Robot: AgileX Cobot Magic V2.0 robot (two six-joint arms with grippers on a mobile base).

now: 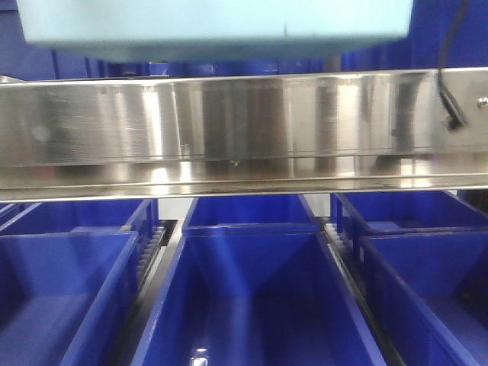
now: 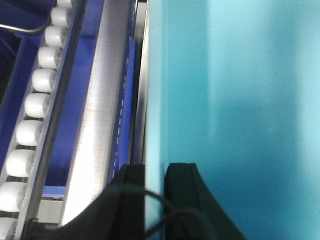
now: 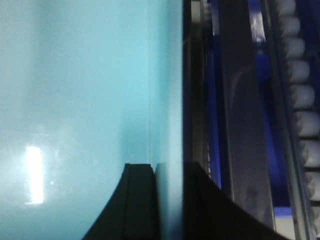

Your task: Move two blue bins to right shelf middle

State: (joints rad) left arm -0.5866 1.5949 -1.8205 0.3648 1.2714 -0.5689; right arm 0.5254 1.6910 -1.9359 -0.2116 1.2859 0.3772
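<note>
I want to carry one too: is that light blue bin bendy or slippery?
Probably stiff: the light blue bin has a straight wall where the left claw and right claw pinch it. Maybe slippery, since its surface shines.

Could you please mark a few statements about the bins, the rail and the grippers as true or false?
1. The left gripper and right gripper each have their jaws clamped on a wall of the pale bin. True.
2. The pale bin sits below the rail. False: in the front view it is above the rail.
3. Under the rail lie dark bins. True.
4. The rollers are black. False: they are white.
</note>
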